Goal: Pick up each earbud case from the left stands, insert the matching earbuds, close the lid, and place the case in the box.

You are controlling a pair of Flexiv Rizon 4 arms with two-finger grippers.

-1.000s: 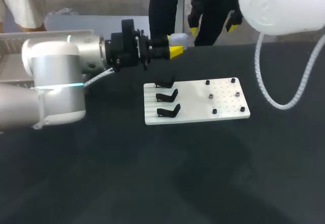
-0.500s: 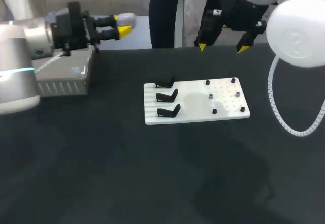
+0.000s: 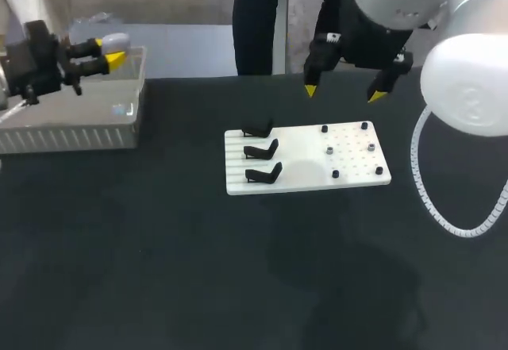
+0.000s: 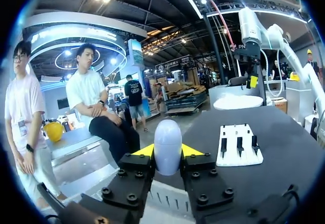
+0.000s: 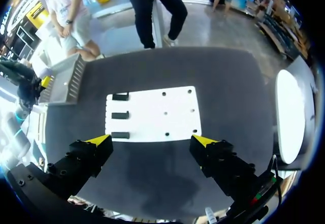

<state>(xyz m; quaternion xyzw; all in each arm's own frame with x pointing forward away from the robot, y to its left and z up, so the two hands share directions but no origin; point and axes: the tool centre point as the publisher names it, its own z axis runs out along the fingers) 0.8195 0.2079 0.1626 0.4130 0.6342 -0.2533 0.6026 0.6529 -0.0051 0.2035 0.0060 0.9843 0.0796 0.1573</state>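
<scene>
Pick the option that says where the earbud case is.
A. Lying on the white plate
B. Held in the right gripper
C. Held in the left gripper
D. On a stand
C: the case is clamped between the left gripper's yellow tips, while the stands are bare and the right gripper is open and empty.

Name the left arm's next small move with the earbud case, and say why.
Probably ease the left gripper down toward the grey ribbed-wall box, ready to let go. Its fingers are shut on the pale egg-shaped earbud case, which looks closed, and the head view puts it about over the box's far corner, so placing the case in the box seems to be the step left.
</scene>
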